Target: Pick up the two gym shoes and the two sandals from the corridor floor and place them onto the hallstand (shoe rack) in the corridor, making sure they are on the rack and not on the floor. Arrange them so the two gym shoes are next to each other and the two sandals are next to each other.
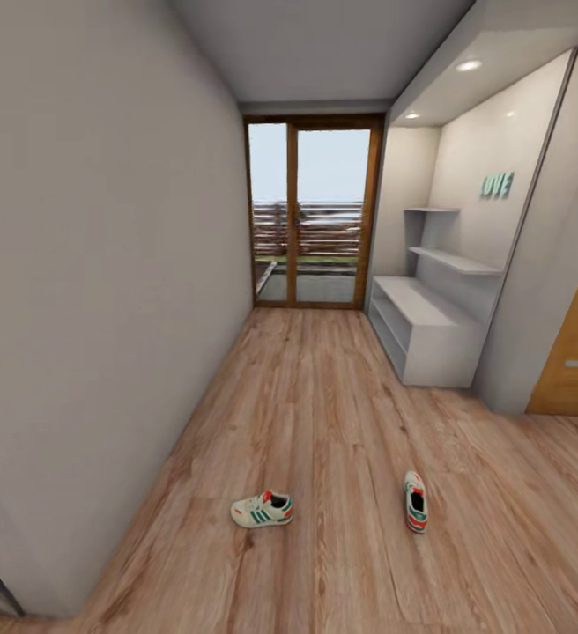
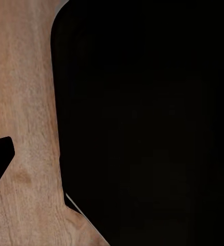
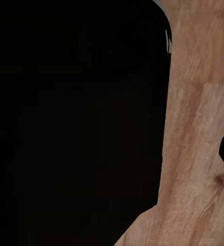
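Sneakers lie well apart on the corridor floor [image 1: 324, 423]: left sneaker [image 1: 262, 509] upright, right sneaker [image 1: 415, 501] upright, toe pointing away. Both sit well short of the rack [image 1: 421, 330] by the right wall, under the "LOVE" letters [image 1: 495, 185]. Each looks light, with a soft upper and firmer sole; the heel collar or midfoot would likely suit a grasp. Wrist cameras show dark housing over planks; fingers' state cannot be told, nor their distance from either sneaker.
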Tool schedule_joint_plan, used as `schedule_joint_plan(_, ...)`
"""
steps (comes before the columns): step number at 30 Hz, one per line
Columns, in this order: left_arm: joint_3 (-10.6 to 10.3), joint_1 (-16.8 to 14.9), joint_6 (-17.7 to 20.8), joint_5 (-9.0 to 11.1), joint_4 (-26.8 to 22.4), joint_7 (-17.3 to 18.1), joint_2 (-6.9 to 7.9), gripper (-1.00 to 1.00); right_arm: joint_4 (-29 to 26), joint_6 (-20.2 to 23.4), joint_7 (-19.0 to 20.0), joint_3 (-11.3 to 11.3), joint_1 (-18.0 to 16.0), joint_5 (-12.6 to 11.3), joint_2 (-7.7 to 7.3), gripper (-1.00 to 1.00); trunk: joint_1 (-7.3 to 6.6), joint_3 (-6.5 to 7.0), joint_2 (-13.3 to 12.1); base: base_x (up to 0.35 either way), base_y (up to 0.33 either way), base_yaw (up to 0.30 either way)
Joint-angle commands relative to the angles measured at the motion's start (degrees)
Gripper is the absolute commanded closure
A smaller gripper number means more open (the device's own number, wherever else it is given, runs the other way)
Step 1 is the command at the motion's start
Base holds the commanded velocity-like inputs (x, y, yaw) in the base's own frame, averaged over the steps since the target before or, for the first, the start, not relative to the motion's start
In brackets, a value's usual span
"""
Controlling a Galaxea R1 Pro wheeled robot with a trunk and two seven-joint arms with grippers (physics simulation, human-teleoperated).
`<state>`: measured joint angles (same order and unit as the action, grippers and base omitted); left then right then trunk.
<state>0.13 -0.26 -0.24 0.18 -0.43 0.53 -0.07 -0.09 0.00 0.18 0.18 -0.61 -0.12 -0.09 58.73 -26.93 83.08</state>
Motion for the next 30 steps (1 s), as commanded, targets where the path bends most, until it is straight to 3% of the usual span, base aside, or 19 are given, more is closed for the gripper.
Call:
schedule_joint_plan(1, 0.0, 0.0, 0.0, 0.0, 0.0, 0.0, 0.0, -1.0, 0.0, 0.0, 0.0, 0.0, 0.0, 0.0, 0.0, -1.0, 0.0, 0.0, 0.0, 0.243, -0.206, 0.0)
schedule_joint_plan(8, 0.0, 0.0, 0.0, 0.0, 0.0, 0.0, -0.02, -1.0, 0.0, 0.0, 0.0, 0.0, 0.0, 0.1, 0.0, -1.0, 0.0, 0.0, 0.0, 0.243, -0.206, 0.0)
schedule_joint_plan(16, 0.0, -1.4, -2.6, 0.0, 1.1, 0.1, -0.02, -1.0, -0.8, -2.2, 0.4, 0.6, 2.4, 0.3, 0.45, -1.0, 0.0, 0.0, 0.0, 0.0, 0.0, 0.0)
schedule_joint_plan(30, 0.0, -2.3, -3.0, 0.1, -3.3, 0.1, -0.02, -1.0, -1.2, -2.4, 0.6, 0.4, 2.4, 0.2, 0.29, -1.0, 0.0, 0.0, 0.0, 0.05, 0.0, 0.0)
